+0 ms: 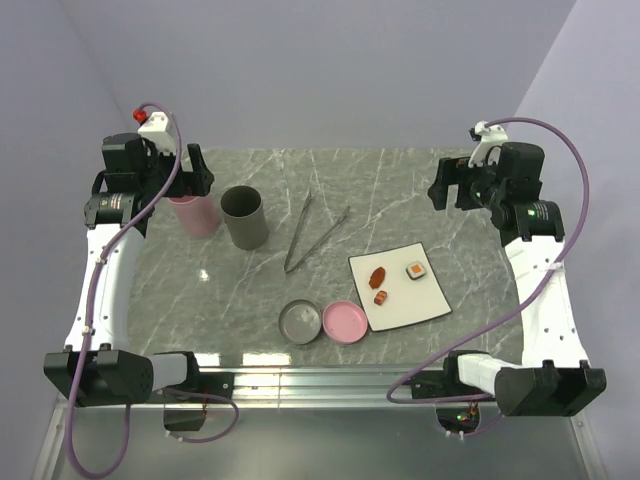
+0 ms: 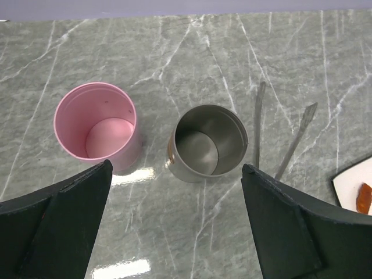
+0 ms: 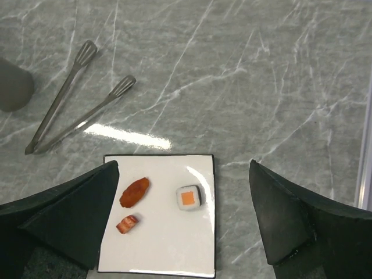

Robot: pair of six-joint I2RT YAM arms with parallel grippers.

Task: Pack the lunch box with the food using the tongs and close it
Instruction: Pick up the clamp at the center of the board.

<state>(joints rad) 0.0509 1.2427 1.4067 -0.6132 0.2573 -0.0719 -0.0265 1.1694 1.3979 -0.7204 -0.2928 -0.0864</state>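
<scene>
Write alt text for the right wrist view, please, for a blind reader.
A white plate holds three toy food pieces, framed by the open right gripper. Silver tongs lie on the grey marble table beyond.

In the left wrist view, the right edge cuts off the white plate (image 2: 351, 174) and the reddish-brown piece (image 2: 364, 197) on it, and the left tool (image 2: 175, 171) hides the joined end of the tongs (image 2: 258, 125).
</scene>
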